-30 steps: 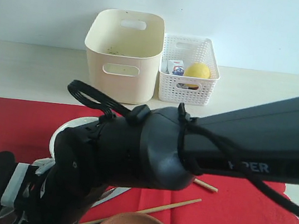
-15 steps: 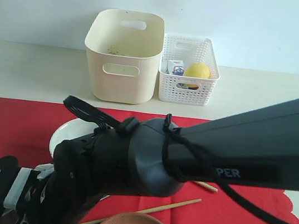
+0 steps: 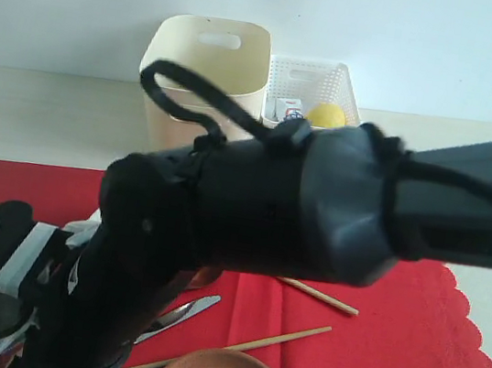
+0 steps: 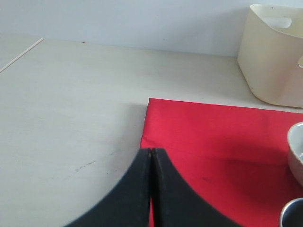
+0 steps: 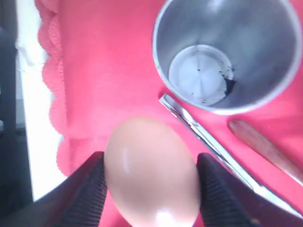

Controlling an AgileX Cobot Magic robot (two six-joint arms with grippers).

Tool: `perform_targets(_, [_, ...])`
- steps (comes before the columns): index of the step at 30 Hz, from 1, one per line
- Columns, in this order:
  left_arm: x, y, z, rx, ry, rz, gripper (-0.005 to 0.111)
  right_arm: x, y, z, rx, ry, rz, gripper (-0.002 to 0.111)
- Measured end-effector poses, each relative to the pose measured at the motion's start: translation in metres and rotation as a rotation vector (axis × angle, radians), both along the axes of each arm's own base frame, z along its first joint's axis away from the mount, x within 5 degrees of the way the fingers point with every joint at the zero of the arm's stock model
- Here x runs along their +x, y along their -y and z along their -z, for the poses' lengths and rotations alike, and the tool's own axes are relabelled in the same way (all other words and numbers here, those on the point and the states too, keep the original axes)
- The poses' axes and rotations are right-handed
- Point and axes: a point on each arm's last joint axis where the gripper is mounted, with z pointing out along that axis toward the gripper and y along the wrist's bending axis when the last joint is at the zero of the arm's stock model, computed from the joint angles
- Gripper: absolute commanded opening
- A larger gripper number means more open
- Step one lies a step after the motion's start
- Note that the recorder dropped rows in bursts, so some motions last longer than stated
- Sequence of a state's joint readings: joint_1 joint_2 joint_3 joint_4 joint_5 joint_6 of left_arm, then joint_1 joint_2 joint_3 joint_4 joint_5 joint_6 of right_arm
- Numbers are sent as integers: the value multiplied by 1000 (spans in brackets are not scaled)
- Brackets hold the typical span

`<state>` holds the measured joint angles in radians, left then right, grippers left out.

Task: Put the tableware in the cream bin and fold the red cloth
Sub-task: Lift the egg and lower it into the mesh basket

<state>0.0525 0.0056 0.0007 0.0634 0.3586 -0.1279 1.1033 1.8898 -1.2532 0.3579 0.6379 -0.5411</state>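
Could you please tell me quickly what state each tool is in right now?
Left tool: closed, holding nothing.
Right tool: closed on a smooth egg-shaped tan object.

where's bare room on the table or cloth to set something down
Free: red cloth between the chopsticks and its scalloped edge; bare table left of the cream bin. Crowded: around the steel cup and knife.

no readable text, no legible labels
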Motion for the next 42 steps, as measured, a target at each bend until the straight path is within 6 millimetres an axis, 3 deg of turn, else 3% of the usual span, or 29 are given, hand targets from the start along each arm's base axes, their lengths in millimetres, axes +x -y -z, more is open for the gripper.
perform_targets(8, [0, 0, 0, 0, 0, 0, 1, 7, 25, -63, 56, 160, 145, 0])
perform_targets(12, [0, 0, 0, 0, 0, 0, 1, 29, 42, -89, 141, 239, 262, 0])
perform_targets(15, [0, 0, 0, 0, -1, 0, 1, 53, 58, -97, 188, 263, 367, 0])
perform_targets(31, [0, 0, 0, 0, -2, 0, 1, 190, 164, -99, 270, 372, 849, 0])
perform_targets(35, [0, 0, 0, 0, -2, 0, 1, 221, 175, -89, 271, 375, 917, 0])
perform_targets(42, [0, 0, 0, 0, -4, 0, 1, 281, 186, -53, 248, 379, 990, 0])
